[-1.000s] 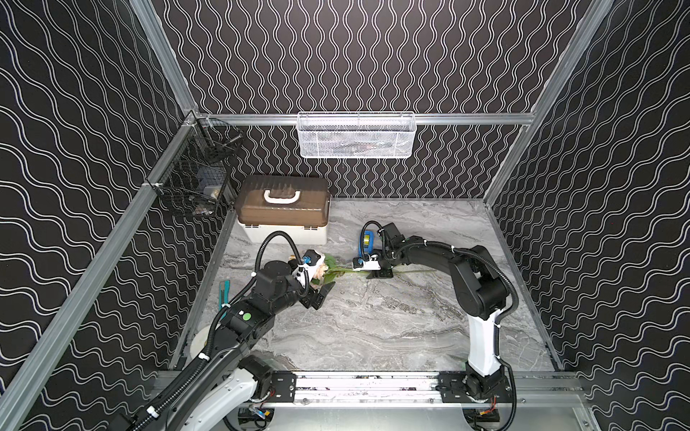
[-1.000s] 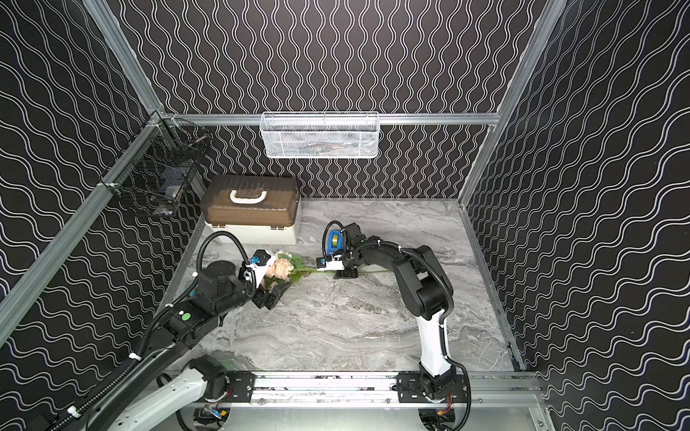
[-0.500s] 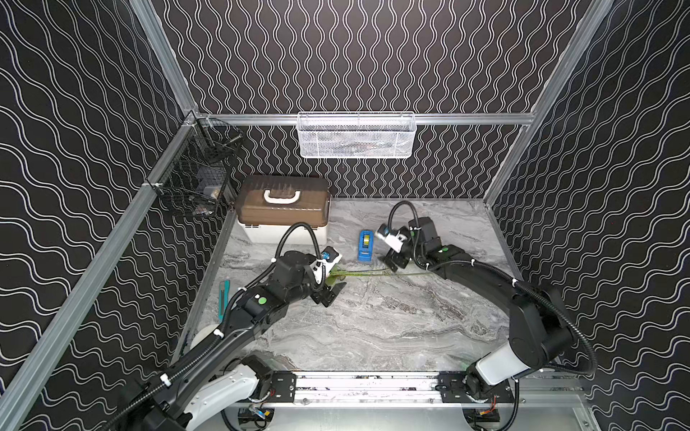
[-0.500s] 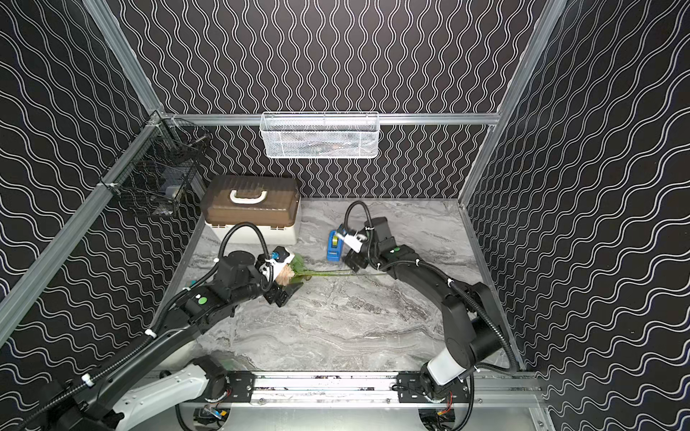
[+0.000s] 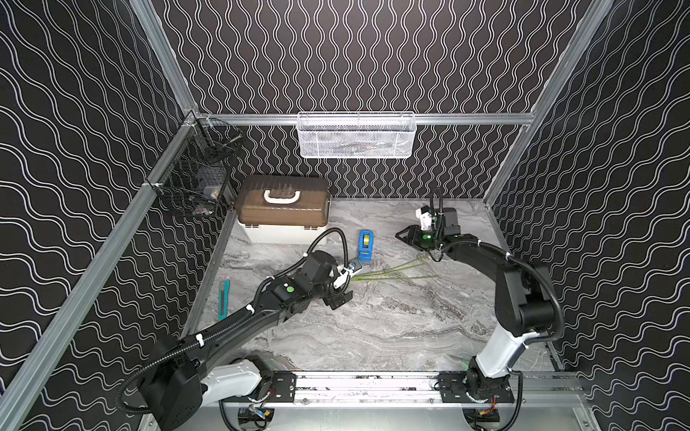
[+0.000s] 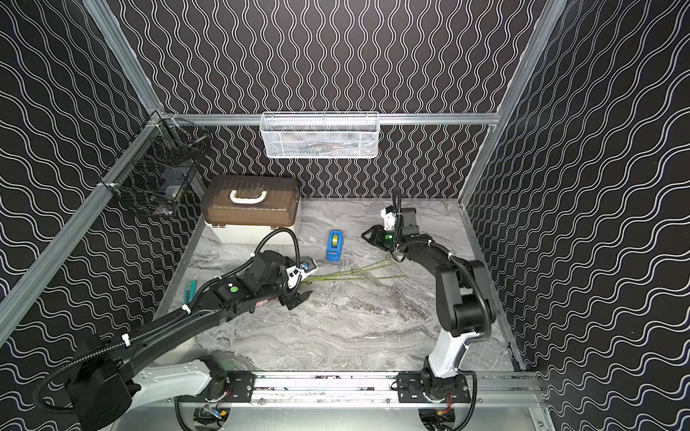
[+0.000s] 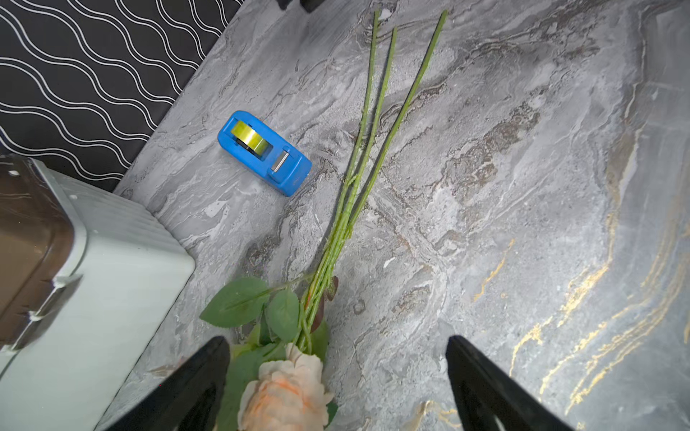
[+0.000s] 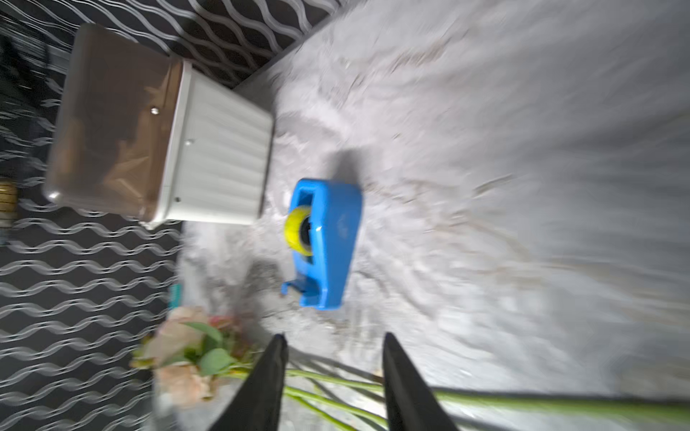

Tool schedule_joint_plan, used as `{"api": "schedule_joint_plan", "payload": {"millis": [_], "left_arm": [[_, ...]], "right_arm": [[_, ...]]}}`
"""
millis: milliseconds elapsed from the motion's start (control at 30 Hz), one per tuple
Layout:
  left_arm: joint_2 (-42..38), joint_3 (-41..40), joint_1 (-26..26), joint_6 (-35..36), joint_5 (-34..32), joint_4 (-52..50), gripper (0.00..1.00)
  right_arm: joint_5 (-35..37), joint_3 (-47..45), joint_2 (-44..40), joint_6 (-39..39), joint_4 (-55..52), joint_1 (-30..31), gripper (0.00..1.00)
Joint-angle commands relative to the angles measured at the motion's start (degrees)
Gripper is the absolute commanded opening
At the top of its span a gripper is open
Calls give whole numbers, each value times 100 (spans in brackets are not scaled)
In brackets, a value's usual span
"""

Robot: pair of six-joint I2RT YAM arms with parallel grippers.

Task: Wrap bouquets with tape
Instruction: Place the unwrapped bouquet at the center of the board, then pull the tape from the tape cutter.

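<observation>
The bouquet lies on the marble table; in both top views only its thin green stems [image 5: 392,270] [image 6: 358,270] show, fanned out toward the right. The left wrist view shows a peach flower [image 7: 283,392], leaves and stems [image 7: 358,179]. My left gripper [image 5: 348,283] [image 7: 336,341] hangs open over the flower head, one finger on each side, not touching it. The tape, a yellowish roll in a blue dispenser [image 5: 365,242] [image 6: 335,244] [image 7: 263,151] [image 8: 325,242], stands just behind the stems. My right gripper [image 5: 401,235] [image 8: 334,337] is open and empty, raised near the stem ends [image 8: 336,380].
A white box with a brown lid [image 5: 283,209] [image 6: 254,205] stands at the back left. A teal utility knife [image 5: 223,298] lies by the left wall. A white wire basket [image 5: 356,136] hangs on the back wall, a black one [image 5: 194,179] on the left wall.
My right gripper has left the stems beside the dispenser and drawn back to the right. The left arm has reached further right, over the flower heads. The dispenser has not moved.
</observation>
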Motion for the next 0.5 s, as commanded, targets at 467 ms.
{"api": "schedule_joint_plan", "payload": {"millis": [467], "left_arm": [[412, -85, -28, 683, -335, 229, 90]], "right_arm": [[-893, 1206, 2006, 1122, 555, 518, 29]]}}
